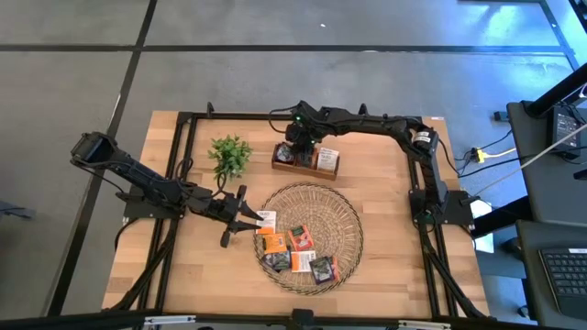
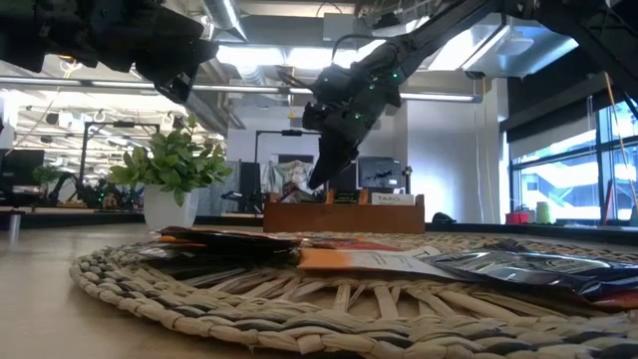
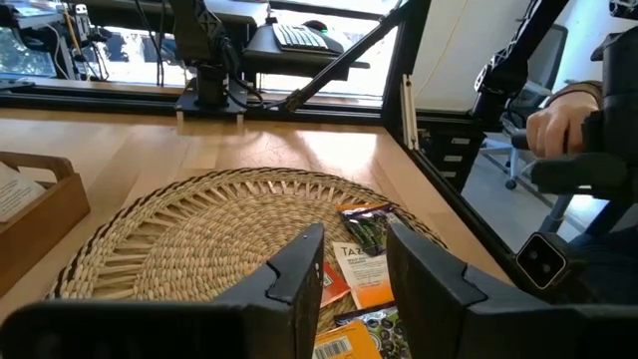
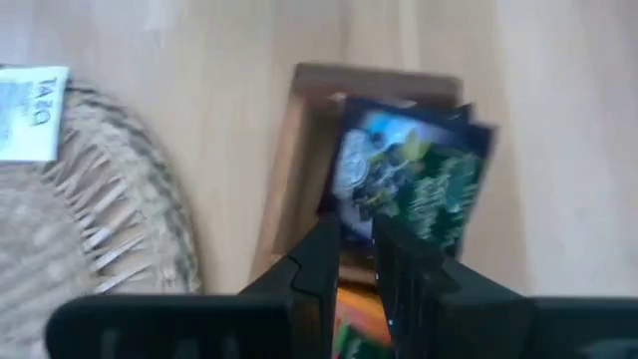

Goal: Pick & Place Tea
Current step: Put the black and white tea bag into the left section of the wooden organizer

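Several tea sachets [image 1: 295, 249] in orange, dark and white wrappers lie flat on the round woven tray [image 1: 323, 200]; one white sachet [image 1: 266, 218] sits at its left rim. My left gripper [image 1: 240, 214] hovers open just left of that rim, its fingers [image 3: 299, 269] over the tray's edge. My right gripper [image 4: 357, 244] slants down over the left end of the wooden box [image 1: 306, 160], its fingers a narrow gap apart. Dark sachets [image 4: 404, 179] stand in the compartment [image 4: 299, 150] just beyond its fingertips, faces toward the camera. Other sachets stand in the box's other compartments. My right gripper's fingertips [image 4: 324, 239] stand at the lower edge of the dark sachets in the box. I cannot tell whether they touch them. Nothing is pinched between the fingers.
A small green plant [image 1: 229, 156] in a white pot stands left of the box, behind my left gripper. A black frame rims the table [image 1: 183, 275]. Beyond the table's near side a person's hand [image 3: 558, 120] shows.
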### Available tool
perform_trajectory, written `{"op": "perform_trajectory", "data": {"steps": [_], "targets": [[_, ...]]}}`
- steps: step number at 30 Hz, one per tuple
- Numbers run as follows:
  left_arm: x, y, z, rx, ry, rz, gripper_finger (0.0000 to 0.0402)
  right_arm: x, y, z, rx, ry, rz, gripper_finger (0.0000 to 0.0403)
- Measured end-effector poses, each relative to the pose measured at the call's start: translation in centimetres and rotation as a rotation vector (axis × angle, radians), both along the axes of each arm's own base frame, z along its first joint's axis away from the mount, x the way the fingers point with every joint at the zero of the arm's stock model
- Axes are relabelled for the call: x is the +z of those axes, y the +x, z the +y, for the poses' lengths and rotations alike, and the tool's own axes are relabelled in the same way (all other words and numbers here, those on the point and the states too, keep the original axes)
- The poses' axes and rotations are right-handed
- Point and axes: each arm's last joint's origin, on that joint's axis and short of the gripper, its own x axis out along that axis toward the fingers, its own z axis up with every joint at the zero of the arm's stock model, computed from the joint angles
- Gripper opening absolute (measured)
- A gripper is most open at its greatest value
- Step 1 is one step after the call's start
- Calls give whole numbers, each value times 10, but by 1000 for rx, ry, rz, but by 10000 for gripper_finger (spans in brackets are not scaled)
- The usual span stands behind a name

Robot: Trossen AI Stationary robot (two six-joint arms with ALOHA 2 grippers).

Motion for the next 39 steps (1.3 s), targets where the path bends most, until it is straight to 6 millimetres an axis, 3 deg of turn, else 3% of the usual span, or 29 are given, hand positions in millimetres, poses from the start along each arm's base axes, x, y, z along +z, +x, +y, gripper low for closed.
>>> {"op": "perform_trajectory", "data": {"steps": [4,7,16,23,30,39], "targets": [[0,0,0,0,0,0,109,2,2,-6,-67,-104,-6,65],[0,0,0,0,0,0,111,2,1,-9,-110,-74,-4,65],[0,0,0,0,0,0,107,3,1,-11,-70,-105,-23,74],[0,0,0,0,1,1,111,4,-9,-29,-64,67,-93,164],[0,0,0,0,0,1,108,6,-14,-39,-28,106,-136,263],[0,0,0,0,0,0,111,-21,-1,-33,-2,51,-85,288]]}}
